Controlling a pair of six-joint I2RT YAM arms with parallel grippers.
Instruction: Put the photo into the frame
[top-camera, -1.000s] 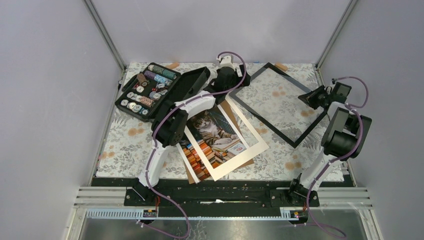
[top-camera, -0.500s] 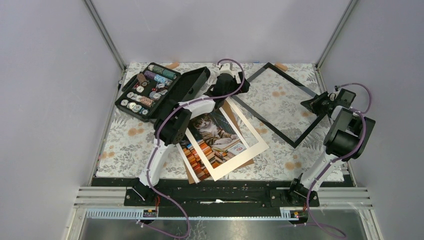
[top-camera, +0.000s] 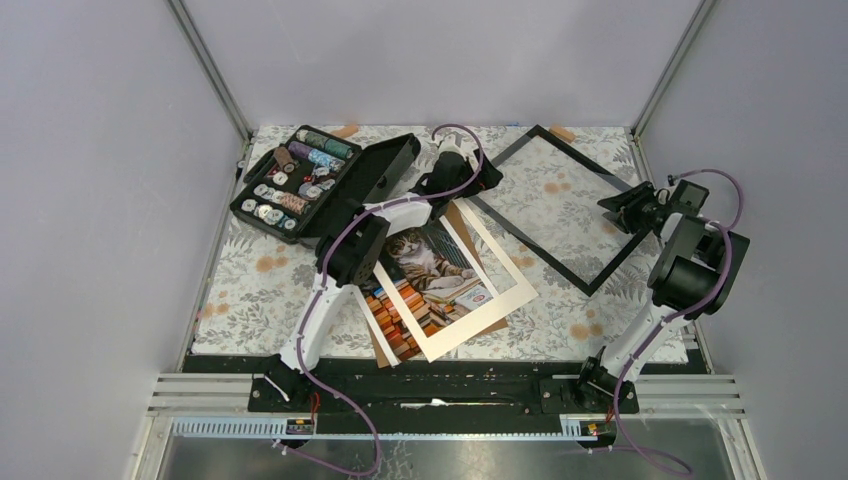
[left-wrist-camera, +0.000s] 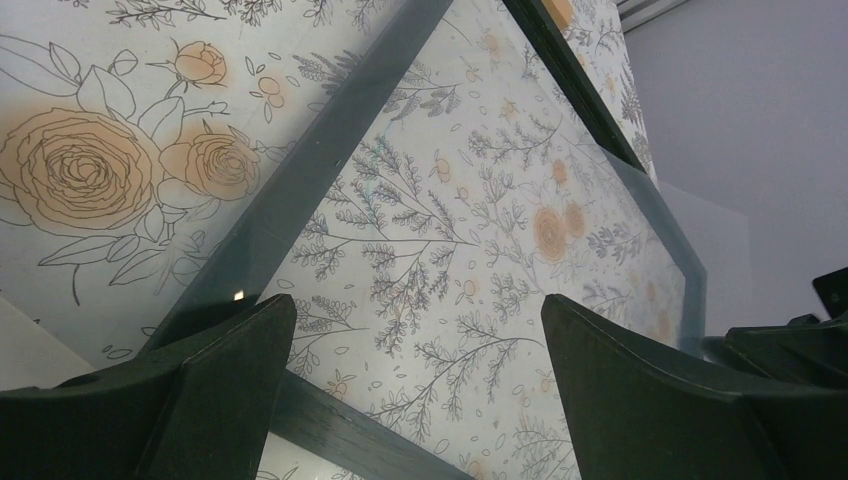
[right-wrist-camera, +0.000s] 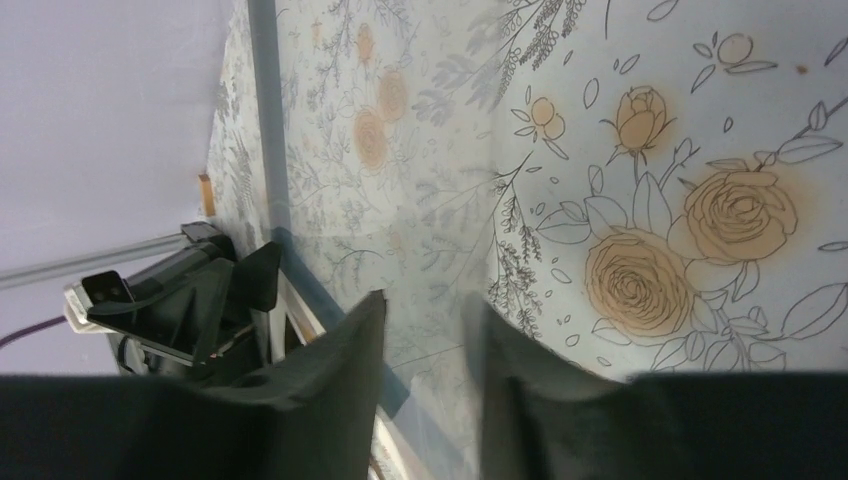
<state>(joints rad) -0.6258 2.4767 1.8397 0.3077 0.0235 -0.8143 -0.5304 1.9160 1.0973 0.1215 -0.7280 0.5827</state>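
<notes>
The black frame (top-camera: 610, 260) lies flat as a diamond at the back right, the floral cloth showing through its pane. The photo (top-camera: 425, 262) of the cat lies front centre under a cream mat (top-camera: 500, 300) and on a brown board (top-camera: 455, 215), apart from the frame. My left gripper (top-camera: 488, 178) hovers wide open over the frame's left corner. In the left wrist view the frame's bar (left-wrist-camera: 330, 420) runs under the open left gripper (left-wrist-camera: 415, 310). My right gripper (top-camera: 610, 205) sits at the frame's right edge. Its jaws (right-wrist-camera: 428, 300) stand apart, one finger blurred, the frame's edge (right-wrist-camera: 265, 120) running to their left.
An open black case of thread spools (top-camera: 310, 180) stands at the back left, next to my left arm. Grey walls close in the table on three sides. The left gripper (right-wrist-camera: 190, 300) shows across the frame in the right wrist view.
My right gripper has gone from shut to open at the frame's right edge. The left gripper has come down over the frame's left corner.
</notes>
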